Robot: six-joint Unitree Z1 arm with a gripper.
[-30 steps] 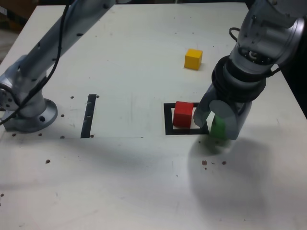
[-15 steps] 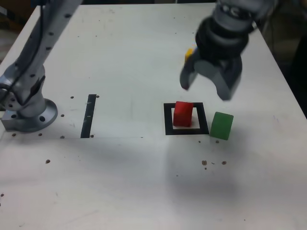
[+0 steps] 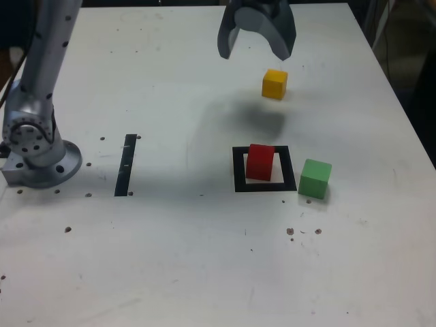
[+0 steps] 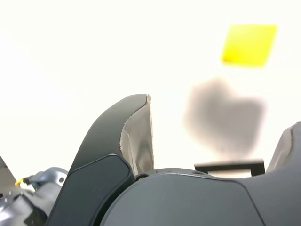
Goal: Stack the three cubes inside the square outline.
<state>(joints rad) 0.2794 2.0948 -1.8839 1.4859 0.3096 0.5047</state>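
Tool (image 3: pixel 257 46) hanging wide and empty above the yellow cube (image 3: pixel 274 84), red cube (image 3: pixel 259 162) sitting inside the square outline (image 3: pixel 238 170), green cube (image 3: pixel 315 178) just outside it on the surface (image 3: pixel 170 259); should be centering and squaring jaws over yellow before descending.

I see a white bench (image 3: pixel 170 266) filling most of the exterior view. A narrow black strip (image 3: pixel 126 164) lies on it toward the exterior view's left, running nearly straight up and down the picture. Small dark specks (image 3: pixel 303 231) dot the surface near the front, and a soft shadow (image 3: pixel 252 119) falls mid-bench.
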